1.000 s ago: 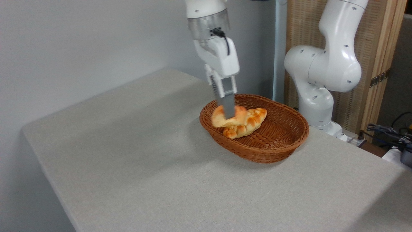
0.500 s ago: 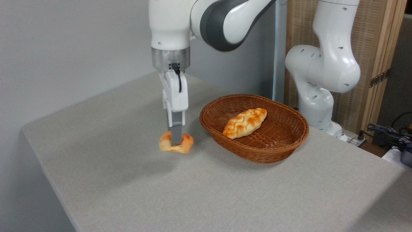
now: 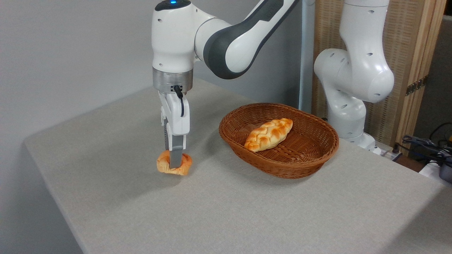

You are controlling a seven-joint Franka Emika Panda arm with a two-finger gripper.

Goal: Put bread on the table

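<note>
Here, jaws opening around the bread (image 3: 174, 167), low over the table (image 3: 247, 211)

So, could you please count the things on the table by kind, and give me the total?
Breads: 2, the small bun between the opening jaws and resting on or just above the table, and the braided loaf in the basket.
Baskets: 1, the brown wicker basket.
Total: 3
</note>
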